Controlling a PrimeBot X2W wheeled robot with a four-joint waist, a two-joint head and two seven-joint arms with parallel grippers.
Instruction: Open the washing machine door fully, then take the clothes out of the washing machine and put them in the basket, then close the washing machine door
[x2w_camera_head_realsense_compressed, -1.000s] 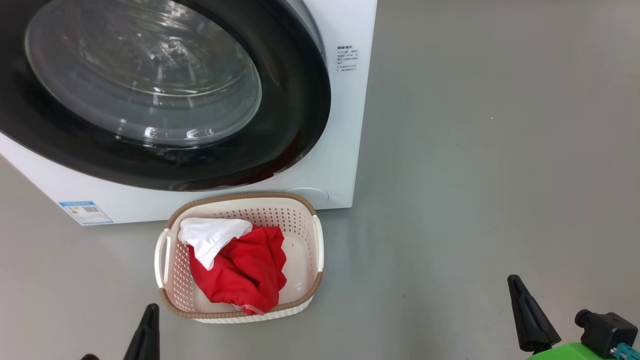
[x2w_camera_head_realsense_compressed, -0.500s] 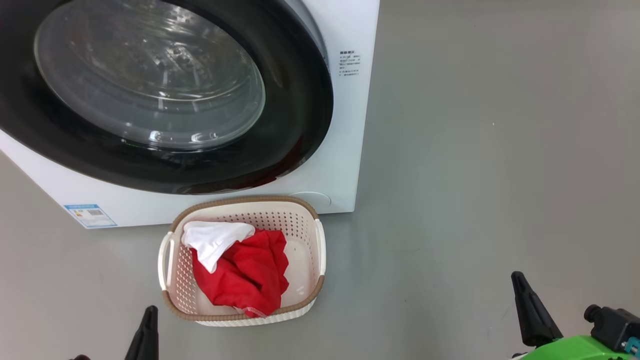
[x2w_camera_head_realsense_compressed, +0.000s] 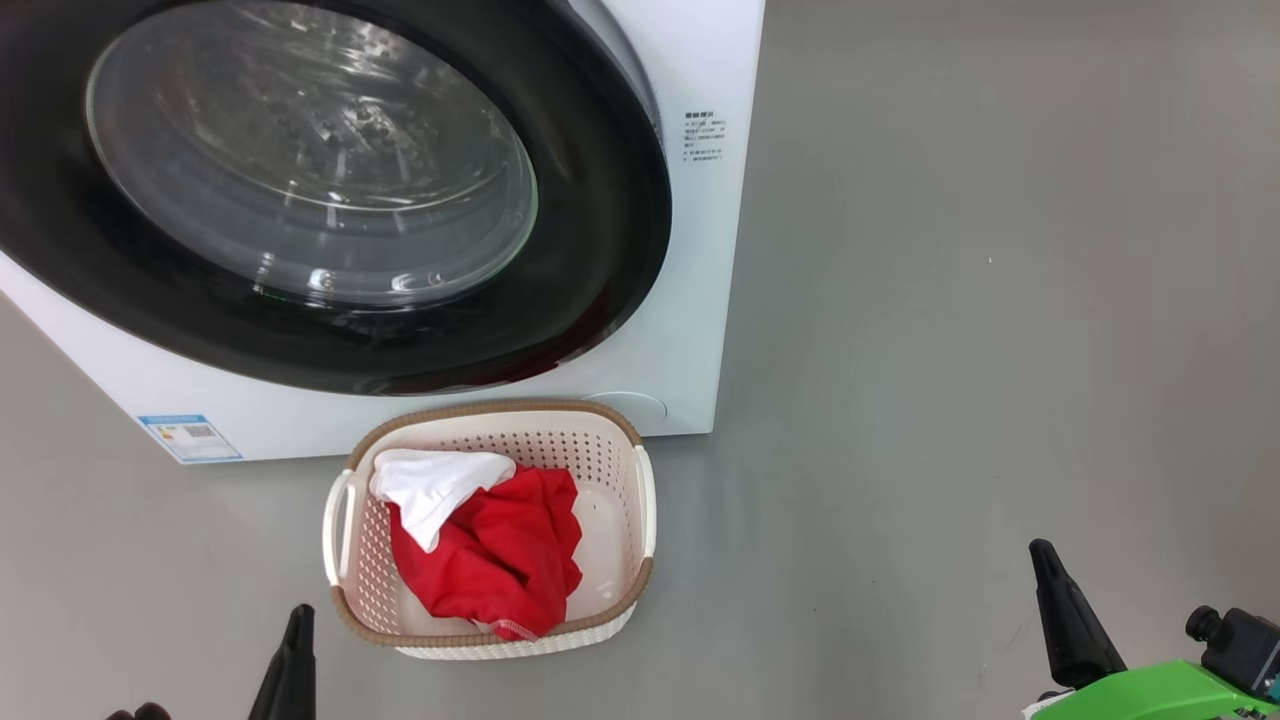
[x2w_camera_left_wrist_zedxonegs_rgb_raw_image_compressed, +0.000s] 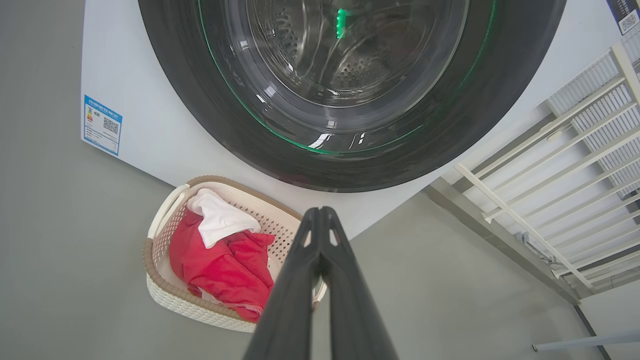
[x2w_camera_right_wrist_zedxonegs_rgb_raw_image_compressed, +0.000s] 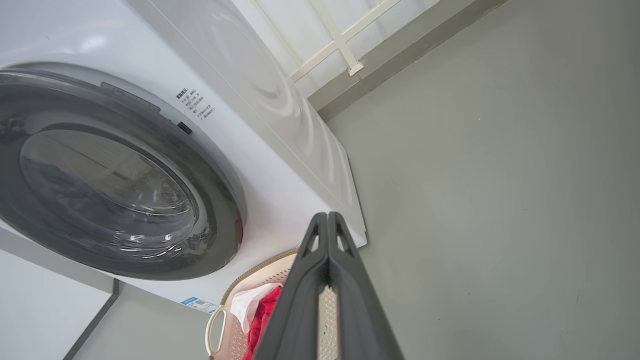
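Observation:
The washing machine door (x2w_camera_head_realsense_compressed: 300, 190), black-rimmed with a glass bowl window, lies closed against the white washing machine (x2w_camera_head_realsense_compressed: 690, 300). On the floor in front stands the cream basket (x2w_camera_head_realsense_compressed: 640, 500) holding the red and white clothes (x2w_camera_head_realsense_compressed: 490, 555). My left gripper (x2w_camera_head_realsense_compressed: 292, 660) is shut and empty at the lower left, just left of the basket's near corner. At the lower right, well away from the basket, my right gripper (x2w_camera_head_realsense_compressed: 1065, 620) is shut and empty. In the left wrist view the shut left gripper (x2w_camera_left_wrist_zedxonegs_rgb_raw_image_compressed: 319, 212) points over the basket (x2w_camera_left_wrist_zedxonegs_rgb_raw_image_compressed: 165, 295) toward the door (x2w_camera_left_wrist_zedxonegs_rgb_raw_image_compressed: 350, 95). The right wrist view has the shut right gripper (x2w_camera_right_wrist_zedxonegs_rgb_raw_image_compressed: 327, 217) before the machine (x2w_camera_right_wrist_zedxonegs_rgb_raw_image_compressed: 280, 165).
Grey floor (x2w_camera_head_realsense_compressed: 980, 330) stretches wide to the right of the machine. A white railing (x2w_camera_left_wrist_zedxonegs_rgb_raw_image_compressed: 565, 165) stands beside the machine in the left wrist view. A blue label (x2w_camera_head_realsense_compressed: 188, 437) is stuck on the machine's lower front.
The whole head view has shifted slightly down and right, so the camera moved. Both grippers stay shut. The basket, clothes and door hold their places.

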